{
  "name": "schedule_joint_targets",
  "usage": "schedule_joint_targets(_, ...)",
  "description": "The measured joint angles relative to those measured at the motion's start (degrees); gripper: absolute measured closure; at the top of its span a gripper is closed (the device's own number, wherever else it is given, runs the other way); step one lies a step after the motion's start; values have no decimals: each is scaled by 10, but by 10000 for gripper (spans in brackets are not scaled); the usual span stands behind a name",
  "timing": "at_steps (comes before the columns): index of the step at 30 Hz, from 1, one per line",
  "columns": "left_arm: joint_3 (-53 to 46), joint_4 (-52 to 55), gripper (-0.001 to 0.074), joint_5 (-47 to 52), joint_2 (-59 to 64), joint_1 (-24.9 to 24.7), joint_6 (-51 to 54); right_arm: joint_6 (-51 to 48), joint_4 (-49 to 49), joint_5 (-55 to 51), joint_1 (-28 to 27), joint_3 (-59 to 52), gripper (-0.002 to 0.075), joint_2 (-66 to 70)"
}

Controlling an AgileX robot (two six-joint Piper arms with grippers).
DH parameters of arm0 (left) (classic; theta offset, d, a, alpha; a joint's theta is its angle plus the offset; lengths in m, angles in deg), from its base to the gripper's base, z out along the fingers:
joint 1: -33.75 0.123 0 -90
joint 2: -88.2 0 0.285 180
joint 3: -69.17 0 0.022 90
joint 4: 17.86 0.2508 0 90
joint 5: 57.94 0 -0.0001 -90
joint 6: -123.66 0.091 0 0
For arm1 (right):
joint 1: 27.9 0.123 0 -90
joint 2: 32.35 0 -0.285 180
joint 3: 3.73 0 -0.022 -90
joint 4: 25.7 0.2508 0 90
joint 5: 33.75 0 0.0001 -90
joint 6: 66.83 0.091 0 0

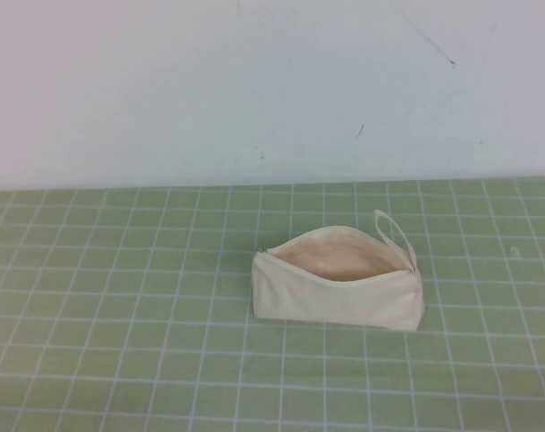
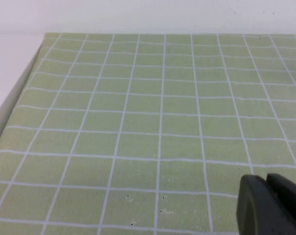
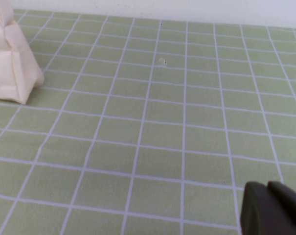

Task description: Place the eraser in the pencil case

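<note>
Pencil case: the cream fabric pencil case (image 1: 337, 290) lies on the green grid mat (image 1: 119, 297), a little to the right of the mat's middle in the high view. Its zip mouth is open and faces up, so the pale inner lining shows.

Loop strap: a thin loop strap (image 1: 391, 227) sticks out at the pencil case's right end, on the side toward the white wall (image 1: 254, 81).

Eraser: I cannot see it in any view. The open mouth of the pencil case shows only the lining, and whether the eraser lies deeper inside I cannot tell.

Left gripper: only a dark part of the left gripper (image 2: 271, 205) shows, at the edge of the left wrist view, above bare mat. The pencil case does not appear in that view. In the high view this gripper is not seen. It is clenched.

Right gripper: a dark part of the right gripper (image 3: 272, 209) shows at the edge of the right wrist view, above the mat and well apart from the pencil case (image 3: 11, 61), of which one end is seen at the far side of that view. It touches nothing that I can see. It is clenched.

Mat: light green with white grid lines; it reaches up to the white wall behind the pencil case.
</note>
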State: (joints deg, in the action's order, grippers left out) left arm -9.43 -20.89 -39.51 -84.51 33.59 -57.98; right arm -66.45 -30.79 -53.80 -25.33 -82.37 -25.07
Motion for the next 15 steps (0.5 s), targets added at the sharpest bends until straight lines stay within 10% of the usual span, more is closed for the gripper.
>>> schedule_joint_targets(15,1,0,736,5,0,0,0,0,0,0,0,0,727,0)
